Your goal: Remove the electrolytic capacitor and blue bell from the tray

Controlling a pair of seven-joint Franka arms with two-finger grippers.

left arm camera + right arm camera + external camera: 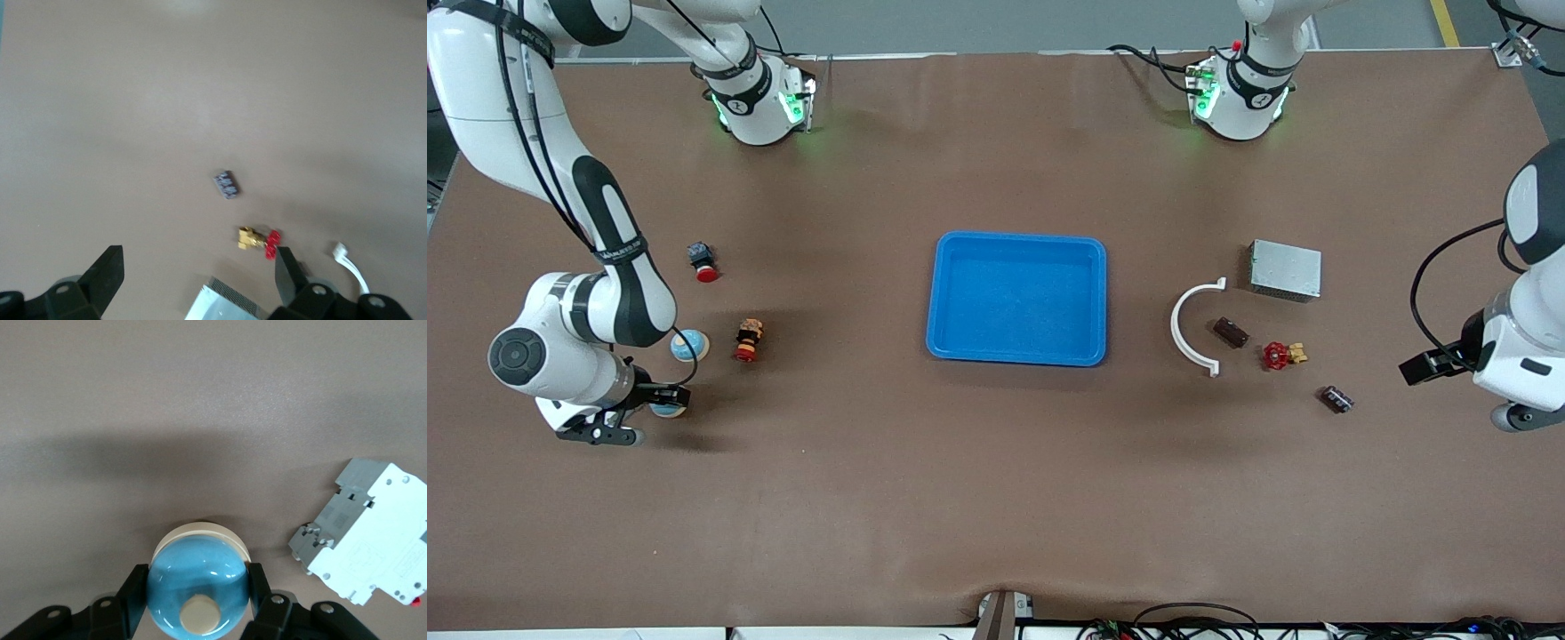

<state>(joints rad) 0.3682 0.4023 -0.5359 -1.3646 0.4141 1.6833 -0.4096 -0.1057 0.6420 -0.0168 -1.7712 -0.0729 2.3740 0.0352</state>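
Observation:
A blue bell with a beige button and a beige base sits between my right gripper's fingers, which are shut on its dome. In the front view this gripper is at the right arm's end of the table, with a bit of the blue bell showing under it. A small dark capacitor lies on the table at the left arm's end and also shows in the left wrist view. My left gripper is open and empty above the table beside the capacitor.
A blue tray sits mid-table. By the capacitor lie a red-handled brass valve, a brown block, a white curved strip and a metal box. Near the right gripper are a round blue-beige thing, a red button, an orange-black part and a white breaker.

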